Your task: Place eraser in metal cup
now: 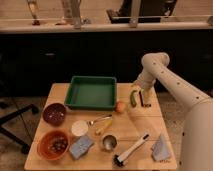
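The eraser [146,99] is a small dark block lying near the table's back right edge, just right of the green vegetable [133,98]. My gripper [142,92] hangs from the white arm [159,69] and points down, right above the eraser. The metal cup [108,142] stands upright near the table's front middle, well away from the gripper, with nothing visible inside it.
A green tray [75,94] sits at the back middle, with an orange fruit [120,106] beside it. A maroon bowl [54,113], an orange bowl [53,145], a white cup [79,128] and a blue-grey sponge [81,147] stand on the left. A brush [131,149] and a grey cloth [161,148] lie at the front right.
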You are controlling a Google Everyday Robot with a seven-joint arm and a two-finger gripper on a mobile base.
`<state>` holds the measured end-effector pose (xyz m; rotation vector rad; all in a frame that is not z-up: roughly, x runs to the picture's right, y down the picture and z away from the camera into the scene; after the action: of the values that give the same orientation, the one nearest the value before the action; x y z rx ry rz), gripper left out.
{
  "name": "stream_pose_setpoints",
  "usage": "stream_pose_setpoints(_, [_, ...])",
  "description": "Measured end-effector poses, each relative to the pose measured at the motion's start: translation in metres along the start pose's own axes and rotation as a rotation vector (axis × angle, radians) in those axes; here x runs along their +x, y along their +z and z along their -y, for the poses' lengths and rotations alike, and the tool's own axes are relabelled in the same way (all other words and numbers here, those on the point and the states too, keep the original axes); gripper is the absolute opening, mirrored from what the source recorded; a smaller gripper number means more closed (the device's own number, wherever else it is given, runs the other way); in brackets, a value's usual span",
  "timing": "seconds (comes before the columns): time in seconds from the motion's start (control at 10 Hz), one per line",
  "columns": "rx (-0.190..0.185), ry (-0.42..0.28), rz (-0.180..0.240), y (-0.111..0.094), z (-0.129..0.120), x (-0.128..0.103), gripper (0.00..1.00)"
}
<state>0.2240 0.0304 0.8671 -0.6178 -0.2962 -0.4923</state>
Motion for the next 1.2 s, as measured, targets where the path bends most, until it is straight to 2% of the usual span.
stream_pose_setpoints(0.3, [-0.05,-0.096,0.007,-0.007,-0.004,0.016,0.8])
stream_pose_setpoints(0.5, [-0.034,-0.155,0.014,-0.012,-0.011,0.028,0.8])
stream_pose_setpoints(0.6, [-0.002,-0.201,0.019,-0.014,-0.017,0.036,0.8])
stream_pose_setpoints(1.0, [0.099,-0.28,0.024,-0.014,-0.035,0.049,0.8])
stream_pose_setpoints(1.2, [0.118,-0.318,0.018,-0.008,-0.034,0.051,0.8])
